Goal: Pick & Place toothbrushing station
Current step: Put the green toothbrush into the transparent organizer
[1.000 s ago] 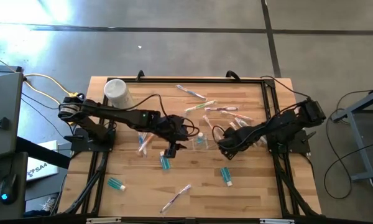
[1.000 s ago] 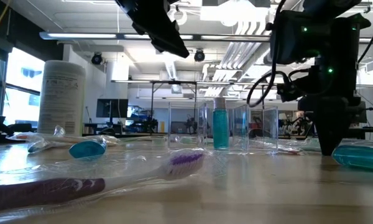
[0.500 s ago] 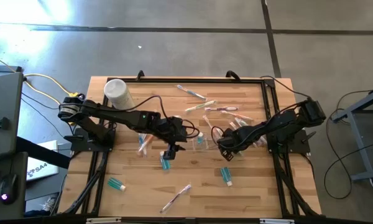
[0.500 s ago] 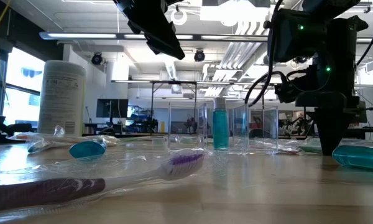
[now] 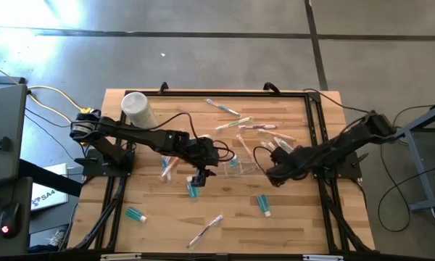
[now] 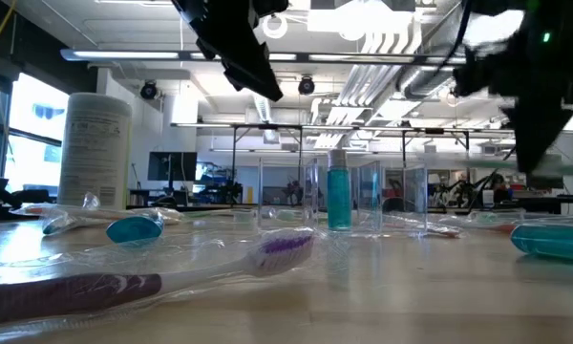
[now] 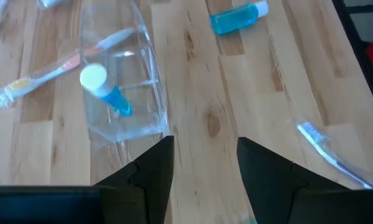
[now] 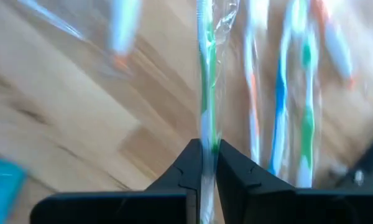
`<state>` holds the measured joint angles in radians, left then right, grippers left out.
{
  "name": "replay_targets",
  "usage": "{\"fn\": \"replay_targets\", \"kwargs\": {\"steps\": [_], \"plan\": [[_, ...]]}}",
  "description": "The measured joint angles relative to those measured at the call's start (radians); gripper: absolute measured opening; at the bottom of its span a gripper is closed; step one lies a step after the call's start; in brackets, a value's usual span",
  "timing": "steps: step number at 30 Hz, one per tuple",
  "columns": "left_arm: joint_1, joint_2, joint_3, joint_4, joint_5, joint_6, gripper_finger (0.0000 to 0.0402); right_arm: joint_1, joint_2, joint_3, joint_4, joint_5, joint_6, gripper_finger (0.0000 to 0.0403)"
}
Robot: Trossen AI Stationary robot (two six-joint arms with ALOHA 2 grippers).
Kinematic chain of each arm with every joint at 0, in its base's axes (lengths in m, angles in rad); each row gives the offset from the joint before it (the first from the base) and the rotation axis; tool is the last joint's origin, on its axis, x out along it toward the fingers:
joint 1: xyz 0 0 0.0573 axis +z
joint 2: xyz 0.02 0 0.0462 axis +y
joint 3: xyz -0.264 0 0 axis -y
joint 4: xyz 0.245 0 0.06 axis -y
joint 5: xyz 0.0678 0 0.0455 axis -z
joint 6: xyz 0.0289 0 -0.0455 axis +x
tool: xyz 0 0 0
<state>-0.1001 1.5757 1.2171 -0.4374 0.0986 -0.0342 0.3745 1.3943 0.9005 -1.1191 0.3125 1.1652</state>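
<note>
The toothbrushing station, a clear boxy holder, stands on the wood at the table's middle with a blue tube upright in it. It also shows in the low view and the left wrist view. My left gripper is open and empty, above the table just left of the holder. My right gripper is shut on a wrapped green toothbrush, right of the holder and raised off the table. My right gripper pinches the green toothbrush in its clear wrapper between its two fingers. The toothbrush runs lengthwise out past the fingertips. Which end the fingers have, and whether the far end still lies on the table, I cannot tell.
A tall white tub stands at the far left. Several wrapped toothbrushes lie behind and right of the holder. Blue tubes and a purple toothbrush lie toward the near edge.
My right gripper has closed and risen off the table. My left gripper has kept still.
</note>
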Motion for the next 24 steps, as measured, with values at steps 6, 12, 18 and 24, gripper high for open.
{"fn": "replay_targets", "kwargs": {"steps": [6,12,18,24], "plan": [[0.000,0.001,-0.002,-0.001,0.000,-0.004,0.0173,0.157,-0.020,0.135,0.068,0.243,-0.074,0.0017],[0.000,0.001,-0.002,0.155,0.000,0.011,0.0173,0.247,-0.020,0.154,0.396,0.567,-0.391,0.0017],[0.002,-0.005,-0.002,0.329,-0.003,0.030,0.0173,0.279,-0.012,0.154,0.637,0.705,-0.677,0.0018],[0.002,-0.012,0.000,0.485,-0.002,0.072,0.0173,0.278,-0.012,0.154,0.674,0.710,-0.718,0.0018]]}}
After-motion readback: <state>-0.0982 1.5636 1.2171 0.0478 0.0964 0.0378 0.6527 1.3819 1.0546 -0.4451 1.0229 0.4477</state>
